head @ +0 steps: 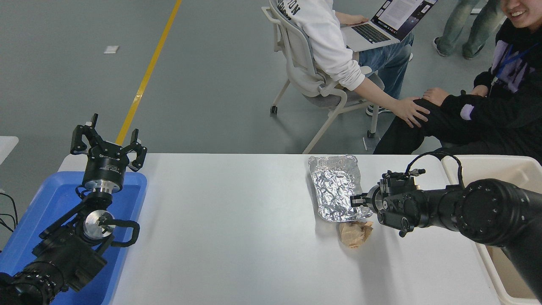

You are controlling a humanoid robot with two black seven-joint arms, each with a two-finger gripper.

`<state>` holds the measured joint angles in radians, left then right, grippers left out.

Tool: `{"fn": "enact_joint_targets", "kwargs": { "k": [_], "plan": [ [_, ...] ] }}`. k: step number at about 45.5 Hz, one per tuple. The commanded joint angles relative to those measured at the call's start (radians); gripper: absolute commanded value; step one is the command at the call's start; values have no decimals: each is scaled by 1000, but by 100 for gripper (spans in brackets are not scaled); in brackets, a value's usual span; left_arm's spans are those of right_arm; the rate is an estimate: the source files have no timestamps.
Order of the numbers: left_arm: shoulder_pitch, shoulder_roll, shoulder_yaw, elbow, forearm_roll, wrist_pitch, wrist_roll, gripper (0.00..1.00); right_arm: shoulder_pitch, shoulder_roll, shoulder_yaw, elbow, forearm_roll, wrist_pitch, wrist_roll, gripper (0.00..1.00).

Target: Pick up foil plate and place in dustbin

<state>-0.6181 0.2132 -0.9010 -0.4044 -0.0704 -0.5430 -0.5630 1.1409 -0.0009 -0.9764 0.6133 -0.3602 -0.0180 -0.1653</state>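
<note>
The foil plate (335, 186), a crinkled silver tray, lies flat on the white table (237, 228) right of centre. My right gripper (355, 199) reaches in from the right and sits at the plate's right rim, close to its near right corner. Its jaws are partly closed on the rim. The cream dustbin (493, 159) stands at the table's right end, partly hidden behind my right arm. My left gripper (108, 144) is parked open and empty at the left.
A crumpled tan paper ball (355, 234) lies just in front of the plate's near right corner, near my right gripper's fingers. A blue tray (36, 220) sits below my left arm. Two people sit beyond the table's far edge, one on a white chair (296, 63).
</note>
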Motion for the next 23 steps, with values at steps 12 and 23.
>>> {"fn": "enact_joint_targets", "kwargs": {
  "k": [12, 23],
  "plan": [
    [0, 0, -1, -1, 0, 0, 0, 99, -27, 1, 91, 0, 1, -5, 0, 0],
    [0, 0, -1, -1, 0, 0, 0, 99, -18, 1, 96, -6, 7, -5, 1, 0]
  ]
}}
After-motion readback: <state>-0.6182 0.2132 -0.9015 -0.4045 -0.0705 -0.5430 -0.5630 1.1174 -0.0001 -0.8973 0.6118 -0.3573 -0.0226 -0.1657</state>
